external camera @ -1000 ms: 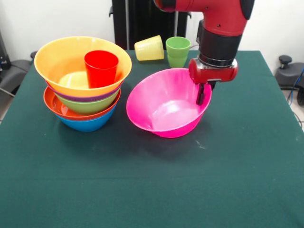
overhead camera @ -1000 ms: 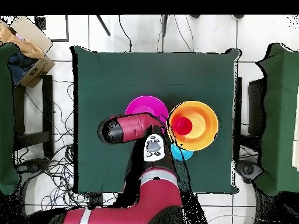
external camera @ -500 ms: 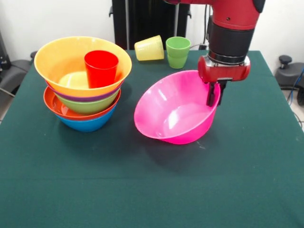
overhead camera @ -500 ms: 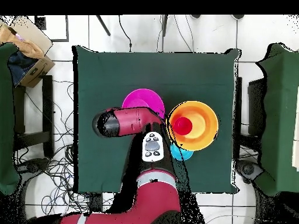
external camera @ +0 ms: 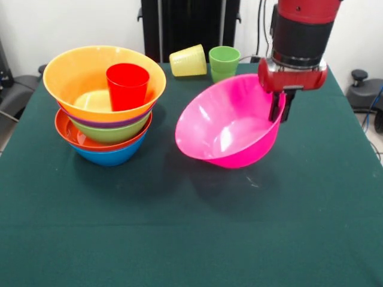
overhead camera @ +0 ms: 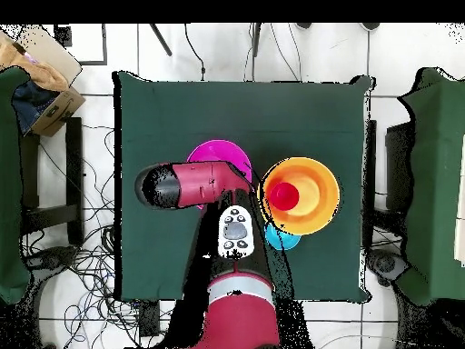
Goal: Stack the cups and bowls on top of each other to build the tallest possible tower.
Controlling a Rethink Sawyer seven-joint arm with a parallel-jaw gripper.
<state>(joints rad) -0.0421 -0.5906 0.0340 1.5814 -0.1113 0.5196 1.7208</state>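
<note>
Holding the large pink bowl (external camera: 230,125) by its rim, the gripper (external camera: 280,110) has one finger inside the wall and one outside, closed on the edge at the side nearest the picture's right in the front view. The bowl hangs tilted, mouth turned toward the viewer and to the left, its bottom seemingly clear of the green worktop (external camera: 191,239), with a shadow beneath it; we cannot be sure of a gap. The relation that matters: the tower (external camera: 105,104) lies to the picture's left in the front view, close beside the bowl, with open cloth between them. Its top is the yellow-orange bowl (external camera: 78,75), and a red cup (external camera: 127,86) stands upright inside that bowl, rim reaching above it. We judge the pink bowl must travel sideways across and rise above that rim, then level out before it can seat; the red cup may keep it from nesting deep. Behind, at the far edge, the yellow cup (external camera: 188,60) lies on its side, just beside the upright green cup (external camera: 224,64); neither is in the path. Overhead, the arm (overhead camera: 195,185) covers most of the pink bowl, with the tower on the other side of the picture.
</note>
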